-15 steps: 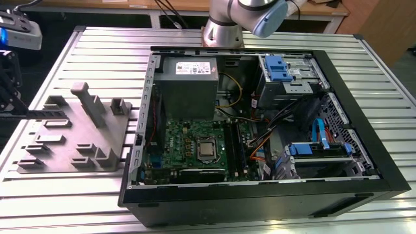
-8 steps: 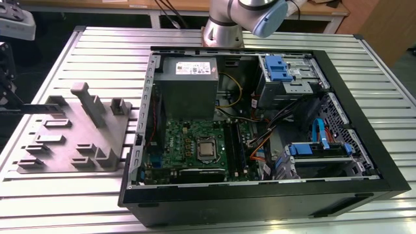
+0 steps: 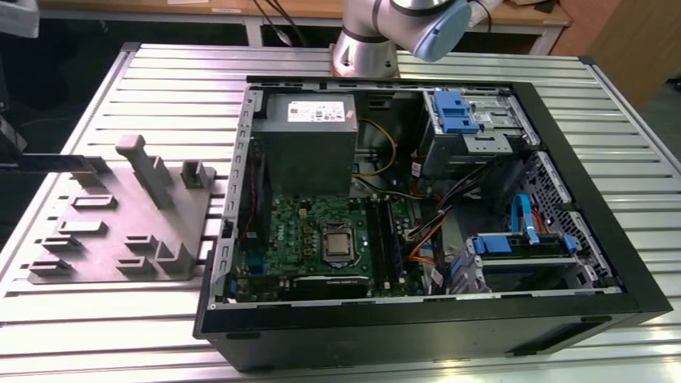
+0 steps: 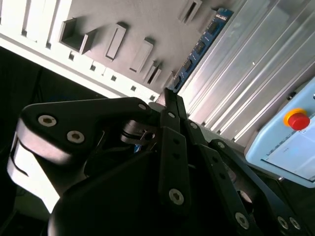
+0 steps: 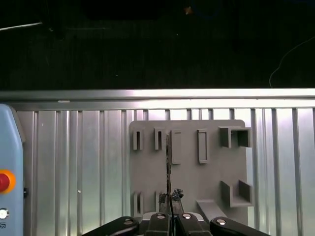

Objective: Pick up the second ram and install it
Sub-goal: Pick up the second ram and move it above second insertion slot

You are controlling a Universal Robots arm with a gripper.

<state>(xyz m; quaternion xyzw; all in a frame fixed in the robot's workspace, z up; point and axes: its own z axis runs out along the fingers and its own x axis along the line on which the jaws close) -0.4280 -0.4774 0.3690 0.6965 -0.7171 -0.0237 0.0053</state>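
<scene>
Gripper: in both wrist views the gripper (image 4: 169,101) (image 5: 171,199) is closed down to the thickness of a board, pinching one end of the second ram (image 4: 202,46) (image 5: 169,162).
Second ram: it juts straight out from the gripper's tips, over the grey tray (image 4: 147,19) (image 5: 197,187) (image 3: 107,239).
Ram, first wrist view: seen edge-on, it is a thin dark line across the tray's middle, running between two rows of slots.
Ram, second wrist view: its broad face shows, blue-green with a row of dark chips.
Contact with tray: whether the ram's free end touches the tray cannot be told.
Tray: a moulded grey plate with raised slots and posts. It lies flat on the slatted metal table (image 3: 107,335).
Computer case: the open black case (image 3: 426,327) lies just beside the tray, on the exterior view's right of it, with its board and cables exposed.
Pendant: a light blue pendant (image 5: 7,162) (image 4: 285,142) with a red button lies on the table. Bare slats separate it from the tray.
Arm: the arm (image 3: 368,40) rises behind the case and reaches over to the tray.
</scene>
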